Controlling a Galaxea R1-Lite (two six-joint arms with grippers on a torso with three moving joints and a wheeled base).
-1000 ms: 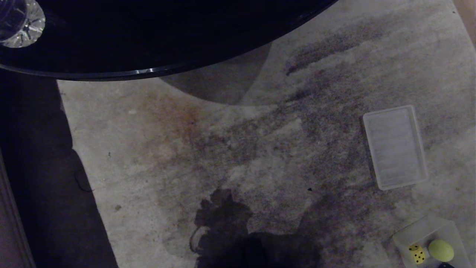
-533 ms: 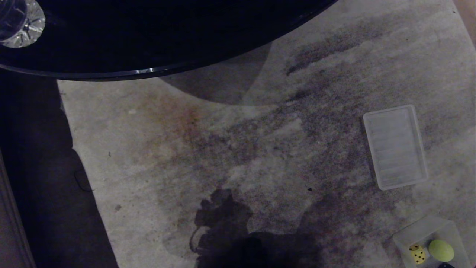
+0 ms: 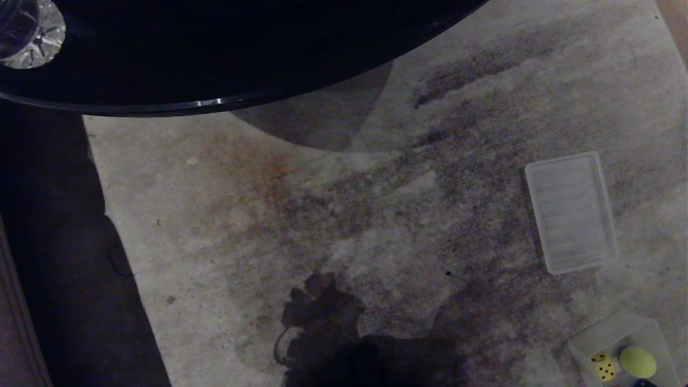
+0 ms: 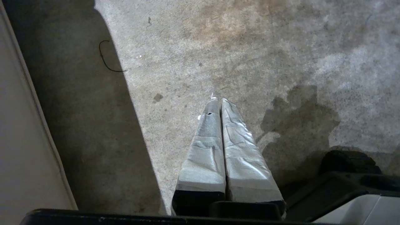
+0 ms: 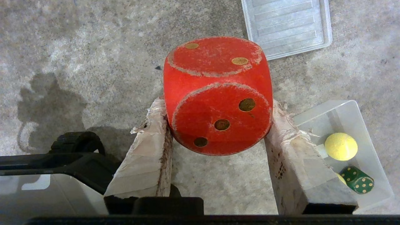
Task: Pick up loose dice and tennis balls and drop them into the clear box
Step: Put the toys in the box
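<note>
In the right wrist view my right gripper (image 5: 217,104) is shut on a red die (image 5: 218,93) with dull round pips, held above the carpet. Beside that gripper stands the clear box (image 5: 343,112), and in it lie a tennis ball (image 5: 340,146) and a green die (image 5: 357,179). In the head view the clear box (image 3: 591,338) sits at the bottom right corner, holding a yellow die (image 3: 603,366) and the tennis ball (image 3: 637,361). My left gripper (image 4: 218,101) hangs shut and empty over bare carpet. Neither gripper shows in the head view.
A flat ribbed translucent lid (image 3: 571,212) lies on the stained carpet beyond the box. A round black tabletop (image 3: 215,54) with a glass (image 3: 27,32) on it overhangs the far left. A pale wall (image 4: 25,140) runs along the left side.
</note>
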